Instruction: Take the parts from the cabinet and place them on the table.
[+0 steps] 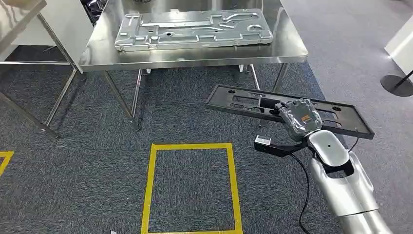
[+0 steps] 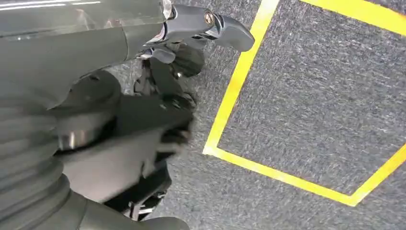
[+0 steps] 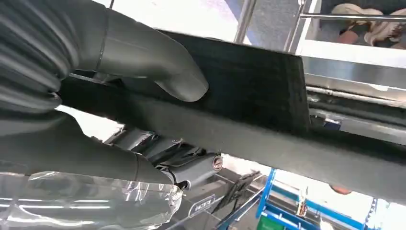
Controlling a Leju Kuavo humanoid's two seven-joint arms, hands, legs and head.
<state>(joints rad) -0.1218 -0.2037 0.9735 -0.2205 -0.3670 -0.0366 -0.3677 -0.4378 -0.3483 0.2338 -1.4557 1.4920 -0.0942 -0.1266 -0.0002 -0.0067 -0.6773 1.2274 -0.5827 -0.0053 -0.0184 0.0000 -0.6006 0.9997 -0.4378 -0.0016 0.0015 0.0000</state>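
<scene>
Long black plastic frame part [image 1: 243, 103] held level by right hand [image 1: 298, 119], thumb [image 3: 177, 79] clamped on it. Stainless steel table [image 1: 195, 57] at 12 o'clock carries flat silver stamped panel [image 1: 195, 29]. Left hand [image 2: 191, 33] empty, fingers loosely curled.

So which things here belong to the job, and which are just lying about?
Job:
- black plastic panel, held by the right hand
- steel table, the destination
- silver metal panel, already on it

Lying about:
- yellow tape square on the carpet
- stanchion base

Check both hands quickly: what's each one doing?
Left hand: holds nothing visible; open or closed cannot be told.
Right hand: grips the black panel.
</scene>
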